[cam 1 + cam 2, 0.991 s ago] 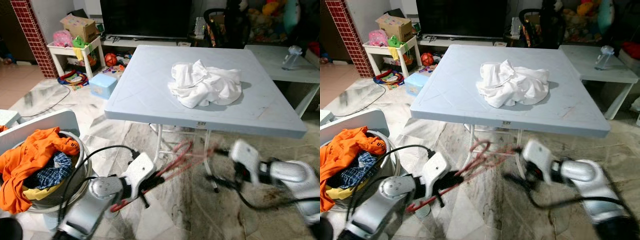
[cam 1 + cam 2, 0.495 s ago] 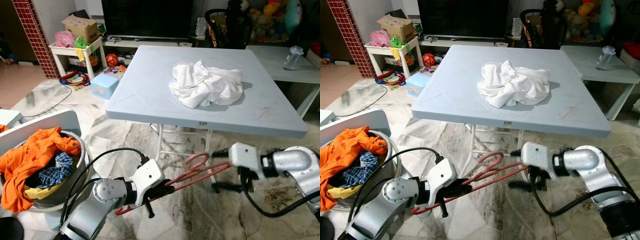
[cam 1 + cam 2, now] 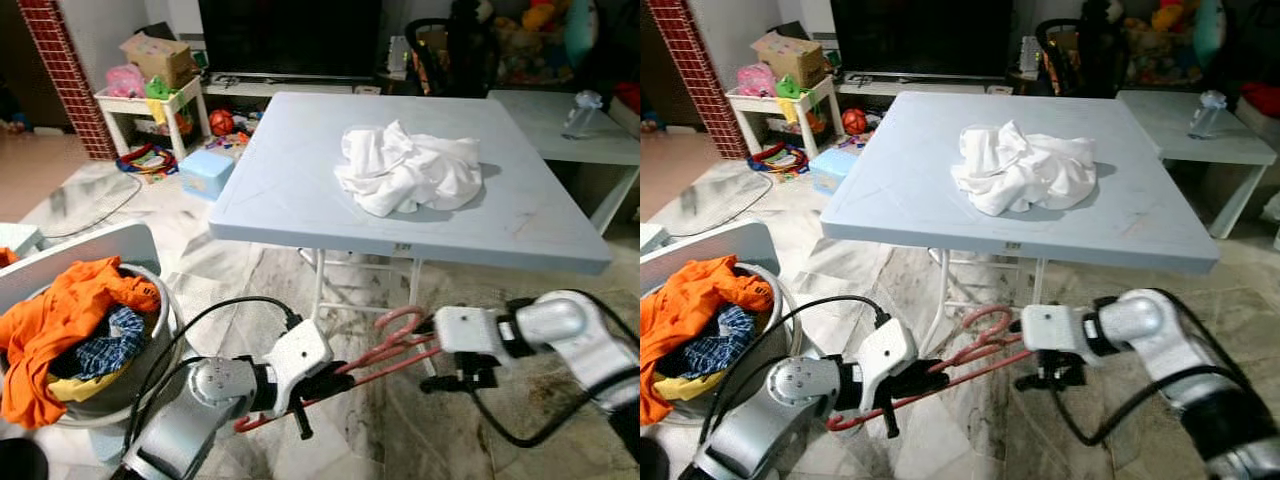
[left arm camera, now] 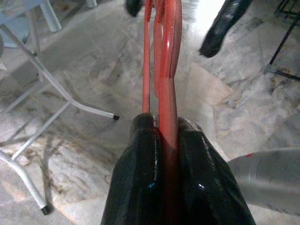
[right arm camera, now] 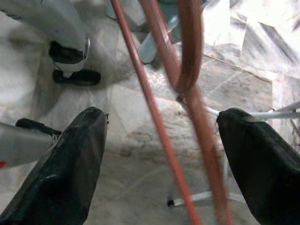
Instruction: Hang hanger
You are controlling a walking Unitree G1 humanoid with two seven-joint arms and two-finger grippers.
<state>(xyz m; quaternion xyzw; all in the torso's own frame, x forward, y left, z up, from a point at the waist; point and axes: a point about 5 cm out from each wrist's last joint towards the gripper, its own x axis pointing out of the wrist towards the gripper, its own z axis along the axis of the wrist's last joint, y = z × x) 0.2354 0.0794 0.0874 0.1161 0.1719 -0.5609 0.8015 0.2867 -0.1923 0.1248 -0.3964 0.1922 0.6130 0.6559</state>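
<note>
A red hanger [image 3: 385,345] is held over the marble floor, in front of the light blue folding table [image 3: 290,200]. My left gripper [image 3: 322,385] is shut on its lower end; in the left wrist view the fingers [image 4: 140,154] pinch the red bars [image 4: 168,65]. My right gripper [image 3: 432,352] is open at the hanger's hook end. In the right wrist view its fingers [image 5: 70,164] stand wide apart, with the red hanger [image 5: 187,61] running between them, untouched.
A crumpled white cloth [image 3: 410,170] lies on the table. A laundry basket [image 3: 168,335] with orange clothes [image 3: 60,320] stands at my left. The table's metal legs [image 3: 318,285] are just behind the hanger. Toys and a blue box [image 3: 207,170] are at the back left.
My right gripper has swung left from beside the hanger until its open fingers straddle the hook end. The left gripper has kept its hold and shifted the hanger slightly.
</note>
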